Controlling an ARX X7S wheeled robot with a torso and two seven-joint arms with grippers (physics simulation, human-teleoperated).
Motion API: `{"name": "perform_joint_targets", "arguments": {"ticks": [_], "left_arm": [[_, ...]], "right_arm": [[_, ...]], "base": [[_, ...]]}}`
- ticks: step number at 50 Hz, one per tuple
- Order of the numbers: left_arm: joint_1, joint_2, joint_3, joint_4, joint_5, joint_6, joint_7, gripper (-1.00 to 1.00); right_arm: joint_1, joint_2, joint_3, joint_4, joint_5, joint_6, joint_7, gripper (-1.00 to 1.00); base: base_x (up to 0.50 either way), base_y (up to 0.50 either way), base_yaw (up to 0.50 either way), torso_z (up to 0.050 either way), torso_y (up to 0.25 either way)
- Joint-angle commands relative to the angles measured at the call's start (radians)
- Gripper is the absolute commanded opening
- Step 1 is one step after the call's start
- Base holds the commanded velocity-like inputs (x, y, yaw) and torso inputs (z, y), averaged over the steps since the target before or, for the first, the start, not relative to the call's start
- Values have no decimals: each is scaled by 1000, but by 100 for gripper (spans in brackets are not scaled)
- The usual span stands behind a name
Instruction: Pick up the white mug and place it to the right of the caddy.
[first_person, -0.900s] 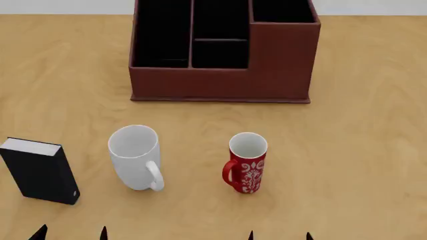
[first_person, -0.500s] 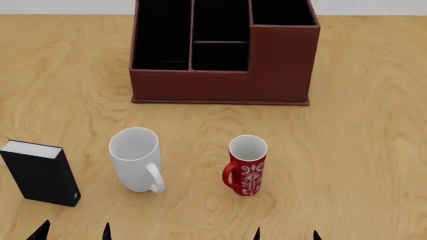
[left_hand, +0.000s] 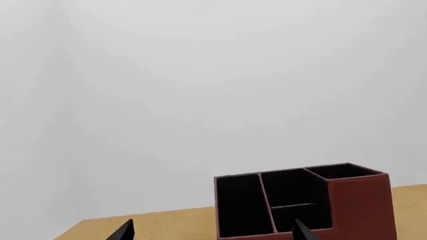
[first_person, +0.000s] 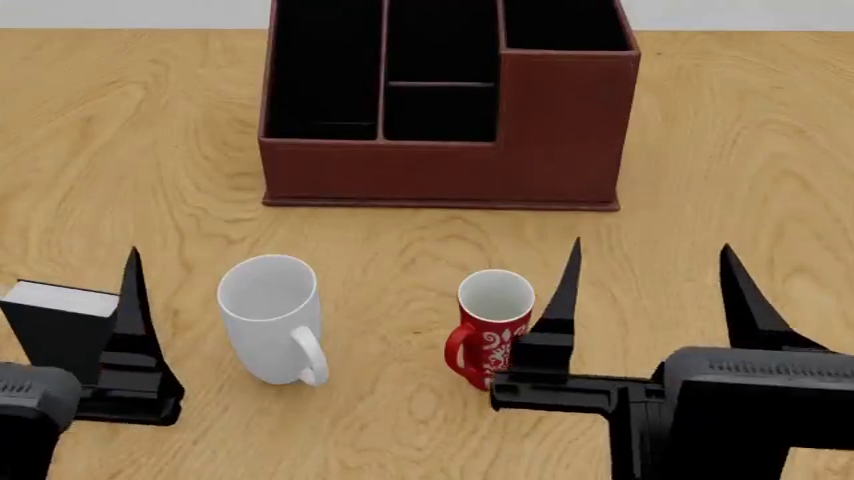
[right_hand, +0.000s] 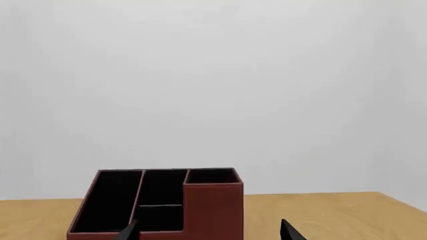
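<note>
Both grippers raised over the table edge, glossy white mug untouched

The right gripper hangs spread and empty near the slim red patterned mug; the left gripper is spread open too. The plain glossy white mug with loop handle stands upright, long axis vertical, handle towards the robot, before the reddish-brown leather-look caddy: better gripped by the rim, clear of the red mug

The surface is light wood with visible grain. A plain white wall stands behind it, meeting a second wall at a corner. Lighting is even.
</note>
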Motion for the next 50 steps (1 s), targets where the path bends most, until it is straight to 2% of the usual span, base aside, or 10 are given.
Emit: {"name": "perform_joint_targets", "arguments": {"ticks": [1, 11, 50], "left_arm": [[-121, -28, 2, 217, 17, -183, -12, 100], [-149, -32, -7, 238, 3, -196, -18, 100], [-125, -54, -14, 225, -19, -168, -57, 100]], "right_arm": [[159, 32, 28, -216, 85, 227, 16, 100], [205, 37, 36, -254, 113, 274, 30, 100], [201, 42, 56, -259, 160, 256, 59, 100]], "base": [[0, 0, 0, 0, 0], [0, 0, 0, 0, 0], [24, 0, 0, 0, 0]]}}
